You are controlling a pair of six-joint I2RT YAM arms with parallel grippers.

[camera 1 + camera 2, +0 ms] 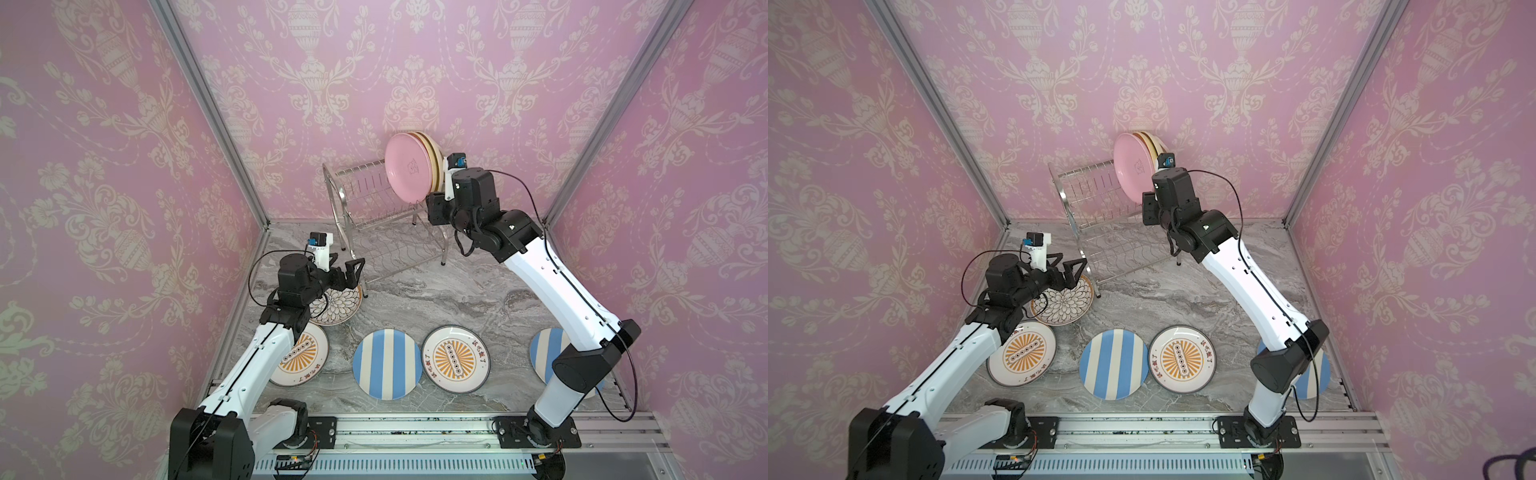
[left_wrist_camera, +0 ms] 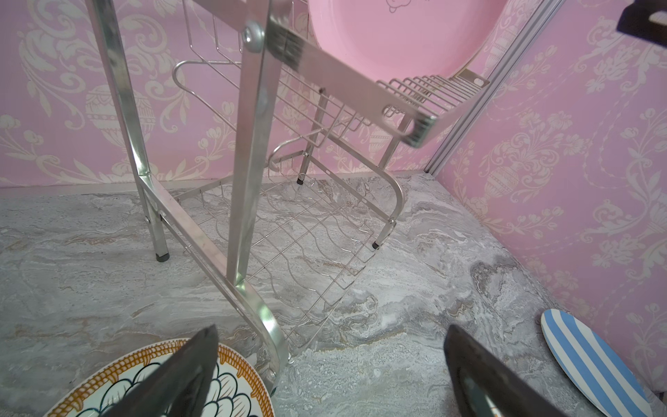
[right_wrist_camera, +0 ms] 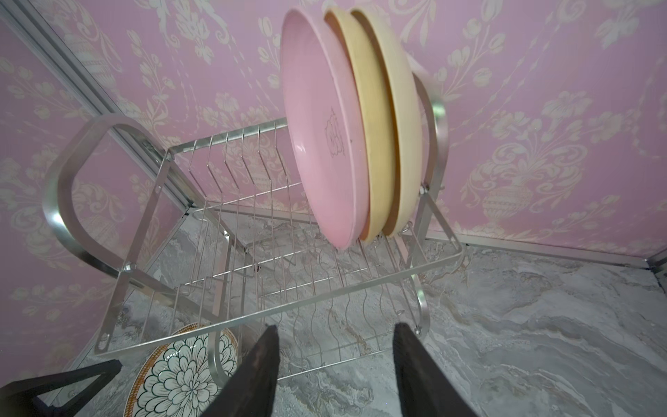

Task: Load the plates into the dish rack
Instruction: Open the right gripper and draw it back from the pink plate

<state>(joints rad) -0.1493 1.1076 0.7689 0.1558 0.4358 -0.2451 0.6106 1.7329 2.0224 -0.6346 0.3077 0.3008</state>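
The silver dish rack (image 1: 365, 195) (image 1: 1088, 195) stands at the back of the table. Three plates stand upright at the right end of its upper tier: pink (image 3: 325, 137) (image 1: 409, 170), yellow (image 3: 375, 122) and cream (image 3: 404, 108). My right gripper (image 3: 335, 326) is open and empty, just in front of the rack, below those plates. My left gripper (image 2: 332, 328) (image 1: 349, 270) is open and empty over the rim of the petal-patterned plate (image 1: 336, 305) (image 2: 231, 390), beside the rack's front left leg (image 2: 267, 325).
Flat on the marble table near the front lie a sunburst plate (image 1: 303, 357), a striped plate (image 1: 387, 363), a second sunburst plate (image 1: 456, 358) and a striped plate (image 1: 544, 349) partly under my right arm. Pink walls close in on three sides.
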